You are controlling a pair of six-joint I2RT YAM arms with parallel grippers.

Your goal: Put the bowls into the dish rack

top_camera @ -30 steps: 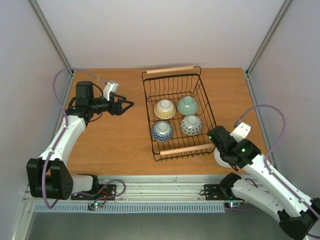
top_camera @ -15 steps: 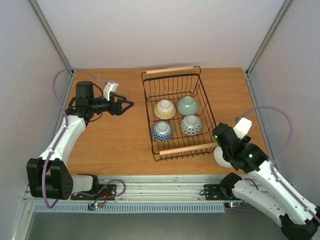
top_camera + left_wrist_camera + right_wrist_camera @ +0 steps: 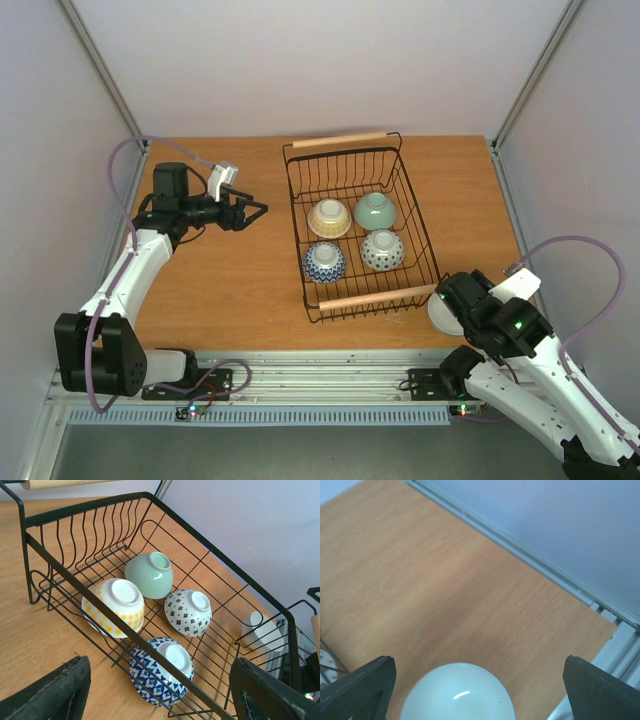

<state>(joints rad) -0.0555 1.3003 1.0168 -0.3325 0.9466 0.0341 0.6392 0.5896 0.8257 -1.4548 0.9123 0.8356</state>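
Sitting on the table [image 3: 220,290] in the lower right of the top view, the plain white bowl [image 3: 438,314] lies just outside the dish rack [image 3: 296,215], beside its near right corner. The right gripper [image 3: 477,659] hangs directly over it with fingers spread wide. In the right wrist view the bowl is bottom centre, between the 2 fingers and cut off by the lower edge. Being round, it offers no long axis to line up with. The right arm is much the nearer. The left gripper [image 3: 255,213], also spread, hovers well left of the rack.

Inside the rack 4 overturned bowls rest: pale green [image 3: 376,211], yellow-patterned [image 3: 329,217], blue-patterned [image 3: 324,262] and dotted [image 3: 382,250].

From above, the right arm hides most of the white bowl, so I cannot tell whether the fingers touch it.
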